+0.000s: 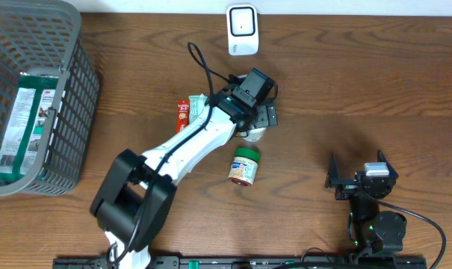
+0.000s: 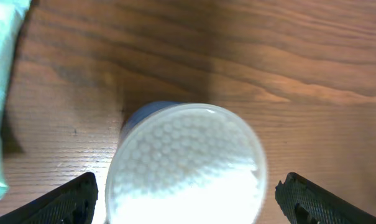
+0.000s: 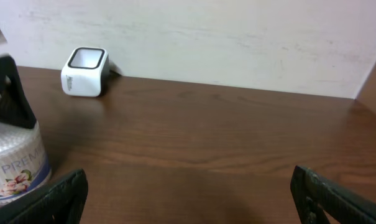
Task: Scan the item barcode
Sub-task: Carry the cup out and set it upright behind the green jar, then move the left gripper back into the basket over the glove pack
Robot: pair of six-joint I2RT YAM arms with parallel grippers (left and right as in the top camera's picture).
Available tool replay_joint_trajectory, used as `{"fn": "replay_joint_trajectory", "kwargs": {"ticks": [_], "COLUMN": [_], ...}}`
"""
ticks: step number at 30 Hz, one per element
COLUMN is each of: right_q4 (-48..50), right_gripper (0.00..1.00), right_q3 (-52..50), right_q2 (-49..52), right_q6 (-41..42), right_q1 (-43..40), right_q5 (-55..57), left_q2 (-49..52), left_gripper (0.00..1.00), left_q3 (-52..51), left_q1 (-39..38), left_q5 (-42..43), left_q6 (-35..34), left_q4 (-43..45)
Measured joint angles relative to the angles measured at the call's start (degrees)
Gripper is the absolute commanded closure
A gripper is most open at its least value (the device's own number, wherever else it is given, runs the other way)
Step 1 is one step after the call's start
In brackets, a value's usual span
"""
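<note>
Two sets of fingers, both spread. We noted the left fingers (image 2: 63,202) standing wide on either side of the tub (image 2: 188,165), pinching nothing. The right fingers (image 3: 337,202) were wide too, empty and well apart from it. The tub stood upright on the desk (image 1: 345,82), between the scanner (image 1: 241,30) and a jar (image 1: 245,166), nearer the jar. Risks, as we judged them: an off-centre close could tip or skid the round tub; too hard a squeeze could buckle its wall; once lifted, its barcode might face away from the scanner. The left arm could also brush the packets (image 1: 182,113) nearby.
</note>
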Motion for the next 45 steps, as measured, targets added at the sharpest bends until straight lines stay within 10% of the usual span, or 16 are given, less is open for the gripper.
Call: {"fn": "replay_joint_trajectory", "kwargs": {"ticks": [18,31,45], "right_q4": [0.00,0.00,0.00], "right_gripper": [0.01,0.01,0.01], "right_q3": [0.00,0.00,0.00], "right_q2": [0.00,0.00,0.00], "right_q6": [0.00,0.00,0.02], "right_q1": [0.00,0.00,0.00], "right_q5": [0.00,0.00,0.00], "left_q2": [-19.71,-23.06,-18.78], "left_gripper": [0.06,0.06,0.06], "left_q3": [16.06,17.20,17.20], "left_q1": [19.76,54.42,69.05], "left_q5": [-7.34,-9.40,-9.38], "left_q6": [14.01,16.11,16.52], "left_q4": [-26.25,-24.06,-19.67]}}
